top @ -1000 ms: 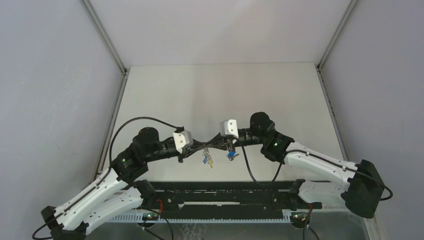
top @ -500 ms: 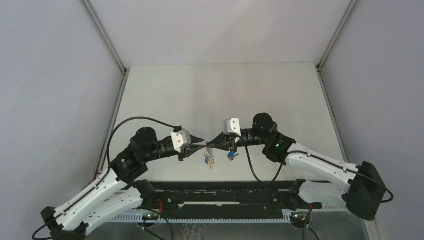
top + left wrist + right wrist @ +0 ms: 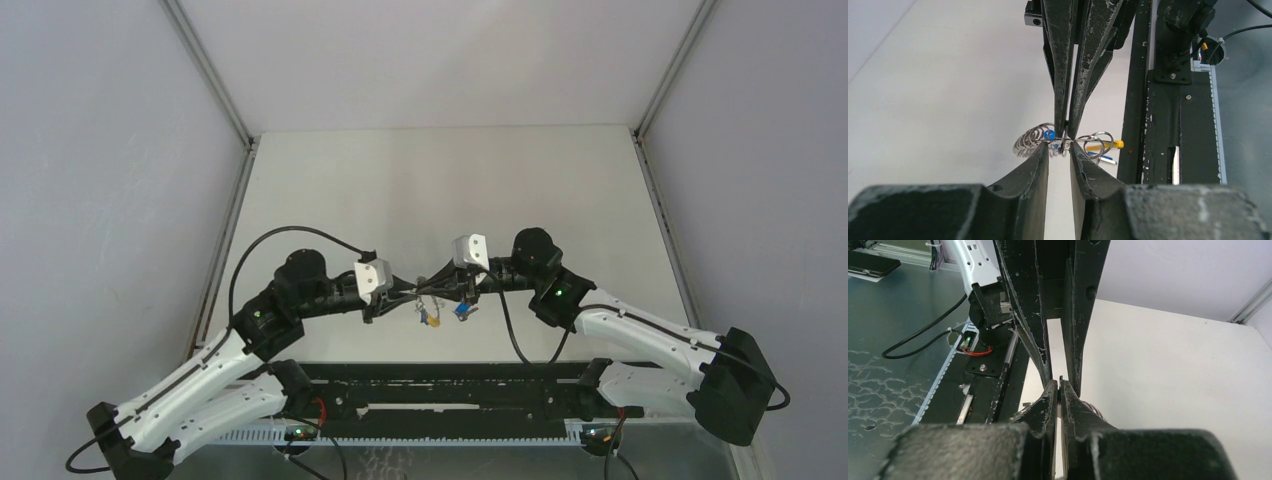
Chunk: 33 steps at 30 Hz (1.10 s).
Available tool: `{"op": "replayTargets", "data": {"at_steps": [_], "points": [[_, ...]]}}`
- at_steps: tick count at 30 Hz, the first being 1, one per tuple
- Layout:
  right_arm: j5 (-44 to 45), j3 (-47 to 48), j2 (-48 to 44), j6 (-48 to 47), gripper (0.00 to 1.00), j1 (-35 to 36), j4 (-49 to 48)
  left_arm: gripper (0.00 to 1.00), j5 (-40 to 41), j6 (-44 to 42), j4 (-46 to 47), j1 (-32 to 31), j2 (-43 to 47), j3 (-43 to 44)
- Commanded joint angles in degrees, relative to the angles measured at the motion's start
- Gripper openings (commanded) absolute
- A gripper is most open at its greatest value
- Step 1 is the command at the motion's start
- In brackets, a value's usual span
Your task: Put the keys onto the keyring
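The keyring (image 3: 1098, 142) is a silvery wire loop with several small rings and a yellow-headed key (image 3: 1109, 145), held in the air above the table. My right gripper (image 3: 428, 289) is shut on it, a thin metal edge pinched between its fingers (image 3: 1059, 385). Its tips reach down from above in the left wrist view (image 3: 1066, 132). My left gripper (image 3: 1059, 148) is open, its tips just either side of the pinched spot, tip to tip with the right one (image 3: 408, 291). Blue-headed keys (image 3: 1049, 134) hang from the ring (image 3: 462, 310).
The pale table (image 3: 450, 190) stretches behind the grippers, with grey walls on both sides. A black rail (image 3: 450, 385) runs along the near edge, right below the hanging keys. It also shows in the left wrist view (image 3: 1158, 100).
The left gripper drew back a little from the right one, then came in again, so the tips now meet. Both wrists shifted slightly right. The hanging keys swung and sit a little higher.
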<state>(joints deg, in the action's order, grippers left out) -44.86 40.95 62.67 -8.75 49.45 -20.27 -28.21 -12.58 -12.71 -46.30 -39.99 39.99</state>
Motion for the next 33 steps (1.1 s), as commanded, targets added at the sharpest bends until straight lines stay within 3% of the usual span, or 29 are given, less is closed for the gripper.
{"op": "replayTargets", "data": {"at_steps": [1,7,15,24,28,33], "points": [[-1.26,0.28,-1.77,1.52,0.00,-0.24,-5.21,0.25,-1.50,0.57,1.27,0.06,-0.01,2.93],[-1.79,0.33,-1.17,1.62,0.00,-0.23,-5.13,0.19,-1.68,0.84,2.01,0.07,0.37,3.11],[-2.56,0.16,-0.94,0.95,0.00,-0.06,-3.68,0.01,0.05,0.80,2.06,0.07,1.67,3.72],[-0.71,-0.86,-2.09,1.46,0.01,-0.35,-1.63,0.00,3.79,-1.26,-5.83,0.07,1.25,7.93],[3.74,-0.87,-4.92,1.47,0.16,-0.58,3.09,0.00,7.03,-3.78,-12.68,0.07,0.07,10.21],[11.79,-0.81,-6.89,3.42,0.27,-0.76,11.05,0.00,11.87,-6.39,-19.26,0.07,-0.97,12.12]]}}
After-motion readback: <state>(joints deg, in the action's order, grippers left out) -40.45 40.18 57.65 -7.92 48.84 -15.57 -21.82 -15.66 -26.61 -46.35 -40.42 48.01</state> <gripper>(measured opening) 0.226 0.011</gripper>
